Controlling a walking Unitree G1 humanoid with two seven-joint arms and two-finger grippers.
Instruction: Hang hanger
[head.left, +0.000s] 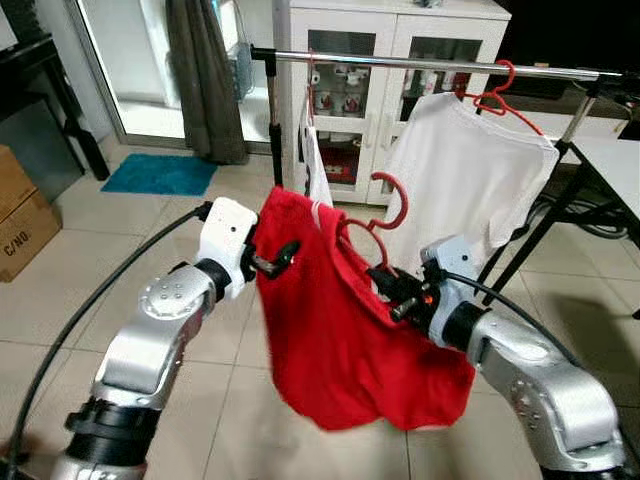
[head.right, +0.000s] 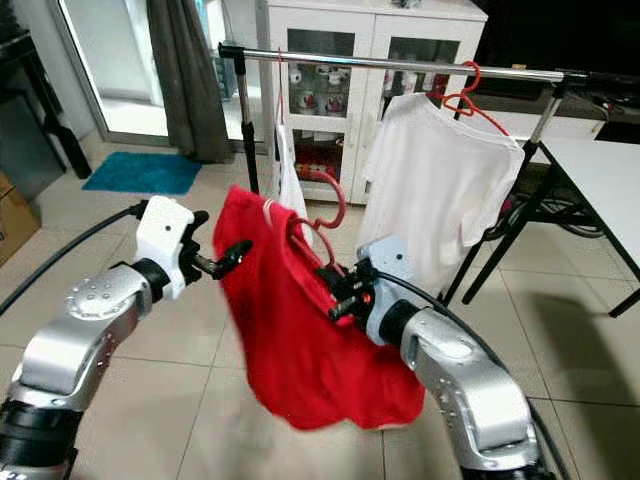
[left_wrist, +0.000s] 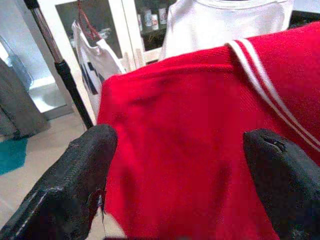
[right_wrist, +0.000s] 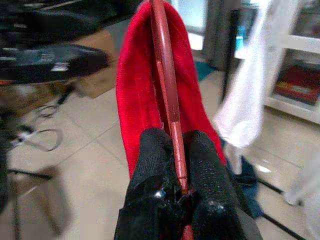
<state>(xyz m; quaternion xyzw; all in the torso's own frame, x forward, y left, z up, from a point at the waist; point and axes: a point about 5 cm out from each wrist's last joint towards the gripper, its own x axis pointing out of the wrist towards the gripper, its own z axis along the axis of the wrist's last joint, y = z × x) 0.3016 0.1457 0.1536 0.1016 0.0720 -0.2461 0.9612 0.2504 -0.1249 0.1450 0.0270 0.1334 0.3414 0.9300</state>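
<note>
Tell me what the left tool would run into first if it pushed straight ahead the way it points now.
Most likely the red shirt: the left tool is open, pointing at the cloth, which looks very close, though depth is unclear.

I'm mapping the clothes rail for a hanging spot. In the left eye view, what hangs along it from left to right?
Along the rail: white patterned garment on a thin red hanger → open stretch of bar → white T-shirt on a red hanger.
</note>
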